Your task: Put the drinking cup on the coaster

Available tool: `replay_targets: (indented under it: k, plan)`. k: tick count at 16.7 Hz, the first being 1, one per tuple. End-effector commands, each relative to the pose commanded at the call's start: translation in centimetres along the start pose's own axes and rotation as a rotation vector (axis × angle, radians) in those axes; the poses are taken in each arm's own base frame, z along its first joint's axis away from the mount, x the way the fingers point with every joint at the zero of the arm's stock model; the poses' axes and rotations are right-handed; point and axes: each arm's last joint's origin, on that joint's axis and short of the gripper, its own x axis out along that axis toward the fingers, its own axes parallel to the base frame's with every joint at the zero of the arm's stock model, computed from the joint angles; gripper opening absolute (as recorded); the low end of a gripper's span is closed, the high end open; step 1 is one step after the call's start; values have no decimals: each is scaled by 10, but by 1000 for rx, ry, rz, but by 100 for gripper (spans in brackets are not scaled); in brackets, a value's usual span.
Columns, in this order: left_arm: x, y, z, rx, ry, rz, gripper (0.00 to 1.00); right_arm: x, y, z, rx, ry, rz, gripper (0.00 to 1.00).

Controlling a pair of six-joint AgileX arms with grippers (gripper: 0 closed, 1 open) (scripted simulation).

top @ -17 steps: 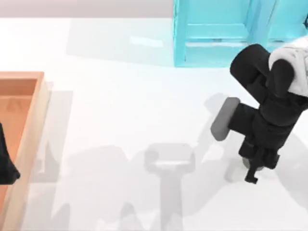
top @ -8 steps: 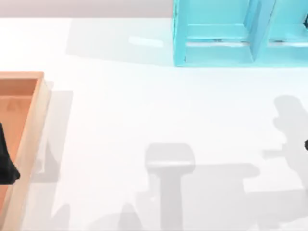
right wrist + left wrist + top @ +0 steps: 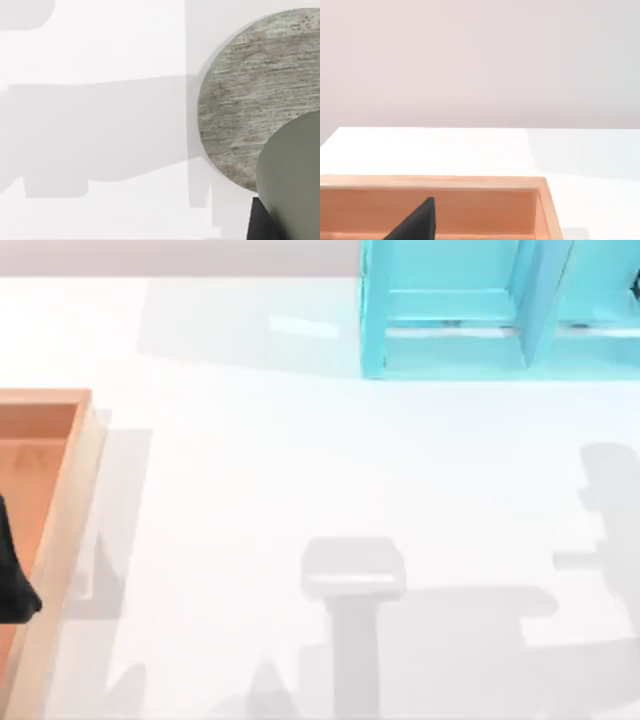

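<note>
One cup (image 3: 295, 175) hangs partly over the round coaster (image 3: 260, 85), a dark bit of our right arm beside it; whether its jaws grip it we cannot tell. We judge this the placing step: centre, then lower. Our left arm (image 3: 12, 575) idles over the wooden tray (image 3: 70, 500) at the counter's left edge.

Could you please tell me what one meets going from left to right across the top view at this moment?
Dark part of the left arm at the left edge, over the wooden tray → the wooden tray's rim → the white table → the turquoise shelf unit at the far right.
</note>
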Motion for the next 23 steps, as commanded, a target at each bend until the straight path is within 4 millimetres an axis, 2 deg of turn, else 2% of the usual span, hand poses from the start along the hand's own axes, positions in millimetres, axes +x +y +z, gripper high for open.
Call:
replay_targets:
  k: [8, 12, 23]
  plan:
    - [0, 0, 0, 0, 0, 0, 100, 58, -9, -1, 4, -2, -2, 0]
    - [0, 0, 0, 0, 0, 0, 100, 60, -10, -1, 5, 1, -1, 0]
    - [0, 0, 0, 0, 0, 0, 100, 60, -10, -1, 5, 1, -1, 83]
